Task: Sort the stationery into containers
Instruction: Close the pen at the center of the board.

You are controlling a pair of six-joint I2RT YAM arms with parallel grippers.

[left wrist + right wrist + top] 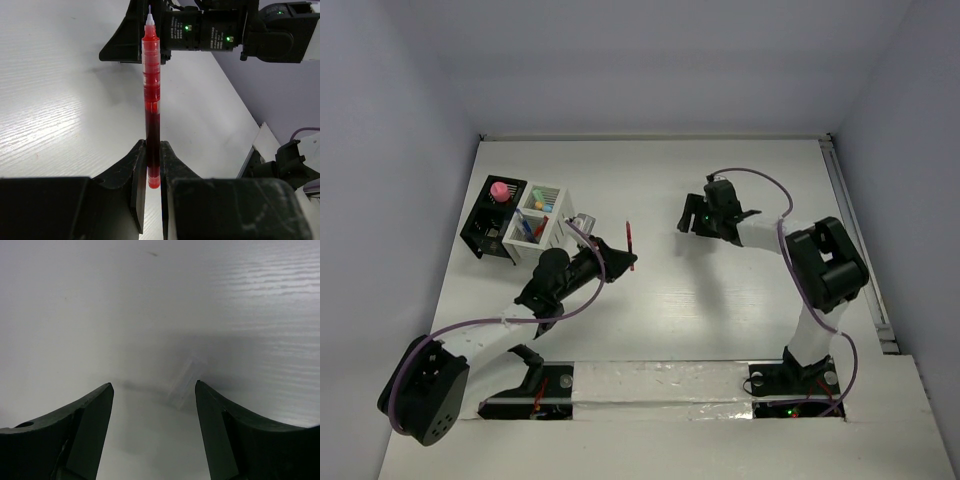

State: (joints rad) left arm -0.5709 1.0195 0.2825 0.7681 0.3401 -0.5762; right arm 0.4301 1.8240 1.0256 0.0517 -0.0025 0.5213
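Slip is my worry: my left gripper [153, 167], closed tight on the tail of the pen [151, 95] near the boxes [542, 225], could let it pivot and miss them, while my right gripper [154, 392] hangs wide and empty.

Bright, soft overhead light; glare on table [50, 125] (right wrist view blurred).
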